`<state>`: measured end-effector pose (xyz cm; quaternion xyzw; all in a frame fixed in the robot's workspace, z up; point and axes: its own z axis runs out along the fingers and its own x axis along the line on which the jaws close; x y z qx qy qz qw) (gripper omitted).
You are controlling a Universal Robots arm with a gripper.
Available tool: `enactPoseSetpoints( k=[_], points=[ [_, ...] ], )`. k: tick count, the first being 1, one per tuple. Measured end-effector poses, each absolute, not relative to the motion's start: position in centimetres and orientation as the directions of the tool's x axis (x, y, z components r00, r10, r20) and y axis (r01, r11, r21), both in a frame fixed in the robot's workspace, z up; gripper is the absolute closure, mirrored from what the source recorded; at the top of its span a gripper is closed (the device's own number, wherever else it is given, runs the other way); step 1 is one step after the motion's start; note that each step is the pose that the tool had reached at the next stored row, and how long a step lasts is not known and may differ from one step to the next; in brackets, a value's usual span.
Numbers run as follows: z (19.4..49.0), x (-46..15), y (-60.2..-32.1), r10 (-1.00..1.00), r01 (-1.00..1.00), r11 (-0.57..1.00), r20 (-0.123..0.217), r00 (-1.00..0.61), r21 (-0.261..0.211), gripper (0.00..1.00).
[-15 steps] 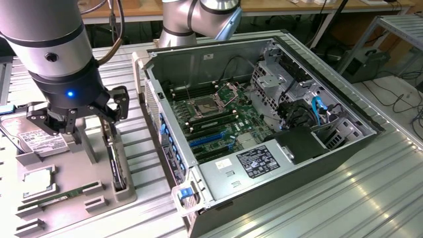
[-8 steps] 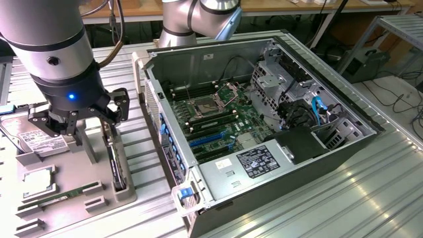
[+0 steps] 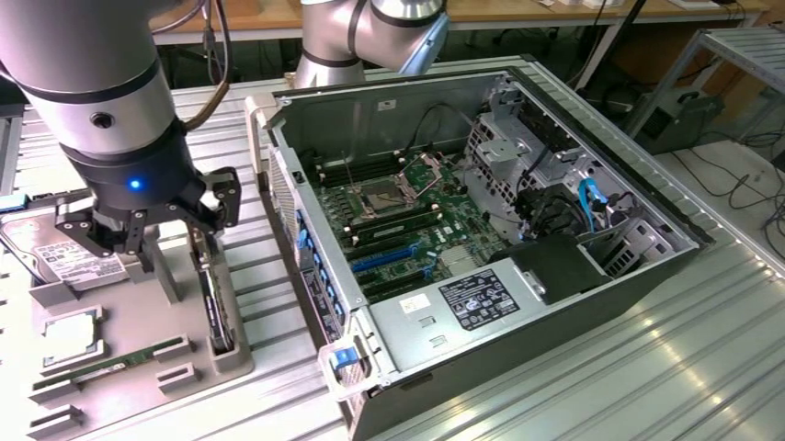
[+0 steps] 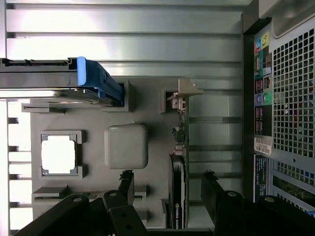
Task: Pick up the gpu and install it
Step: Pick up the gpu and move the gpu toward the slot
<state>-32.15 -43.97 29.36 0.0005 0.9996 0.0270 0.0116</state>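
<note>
gpu [image 4: 178,184] edge-up in tray [image 4: 152,162], claw [image 4: 167,178] spread above, case [image 3: 613,308] beside

Robotics lab, ribbed aluminium bench [image 3: 687,367], open computer tower [image 3: 368,119] (loose cables [image 3: 733,184] beyond)

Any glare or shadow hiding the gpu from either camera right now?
Wrist view: the gpu stands on edge in the grey tray, dim but readable; the table and the processor glare white. Exterior view: glare streaks the table beside the computer case; the gpu reads as a dark edge.
</note>
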Motion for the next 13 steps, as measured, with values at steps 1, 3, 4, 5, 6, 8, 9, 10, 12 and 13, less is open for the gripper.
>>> enactPoseSetpoints(
  k=[1, 3, 4, 5, 6, 8, 9, 10, 12, 13],
  points=[
    [29.30, -32.16, -43.97, 0.002, 0.000, 0.999, -0.023, -1.000, 0.054, 0.34],
    [29.11, -32.16, -43.98, 0.002, 0.000, 0.999, -0.023, -1.000, 0.055, 0.34],
    [29.04, -32.16, -43.98, 0.002, 0.000, 0.998, -0.023, -1.000, 0.055, 0.34],
    [28.98, -32.16, -43.98, 0.002, 0.000, 0.998, -0.023, -1.000, 0.055, 0.34],
    [28.91, -32.16, -43.98, 0.002, 0.000, 0.998, -0.023, -1.000, 0.055, 0.34],
    [28.76, -32.16, -43.98, 0.002, 0.000, 0.998, -0.023, -1.000, 0.055, 0.34],
    [28.68, -32.16, -43.98, 0.002, 0.000, 0.998, -0.023, -1.000, 0.055, 0.34],
    [28.60, -32.16, -43.98, 0.002, 0.000, 0.998, -0.023, -1.000, 0.055, 0.34],
    [28.51, -32.16, -44.02, 0.002, 0.000, 0.998, -0.023, -1.000, 0.056, 0.34],
    [28.49, -32.15, -44.10, 0.002, 0.000, 0.998, -0.023, -1.000, 0.058, 0.34]
  ],
)
